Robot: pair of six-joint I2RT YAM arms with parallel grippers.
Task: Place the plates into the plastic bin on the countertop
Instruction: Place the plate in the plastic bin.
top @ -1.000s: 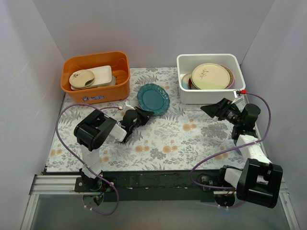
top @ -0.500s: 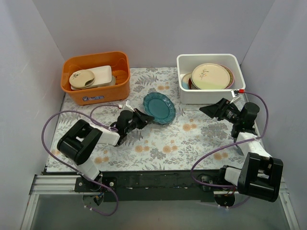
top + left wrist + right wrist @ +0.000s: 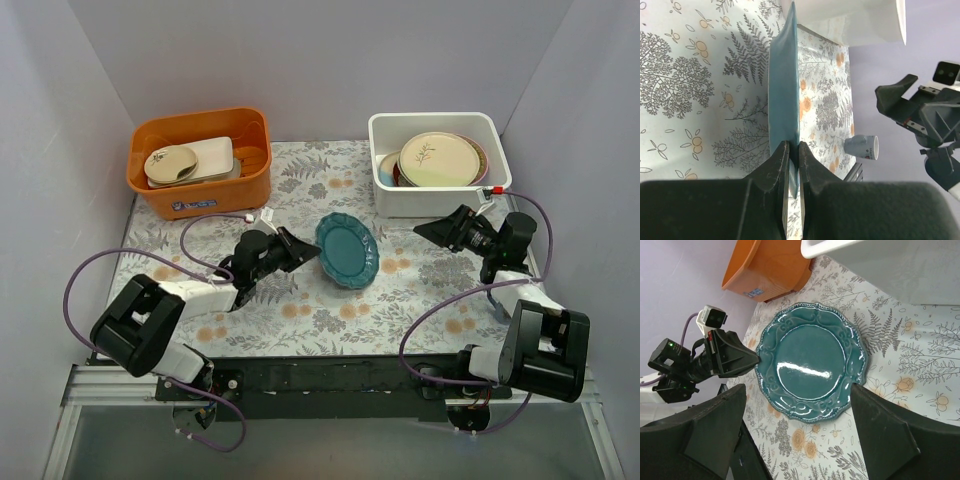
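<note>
My left gripper (image 3: pixel 308 249) is shut on the rim of the teal scalloped plate (image 3: pixel 348 249) and holds it tilted above the fern-patterned countertop (image 3: pixel 400 290). In the left wrist view the plate (image 3: pixel 784 95) shows edge-on between my fingers (image 3: pixel 777 165). In the right wrist view its glossy face (image 3: pixel 811 361) fills the middle. My right gripper (image 3: pixel 428 228) is open and empty, to the right of the plate, pointing at it. The white plastic bin (image 3: pixel 384 196) at the back right holds several plates, a cream leaf-sprig one (image 3: pixel 437 159) on top.
An orange tub (image 3: pixel 200 185) with cream dishes stands at the back left. A small grey mug (image 3: pixel 862 146) shows in the left wrist view near the countertop's edge. Purple walls close in three sides. A black front edge (image 3: pixel 330 368) bounds the countertop.
My left gripper has lifted the teal plate and moved it a little to the right. My right gripper has shifted only slightly.
</note>
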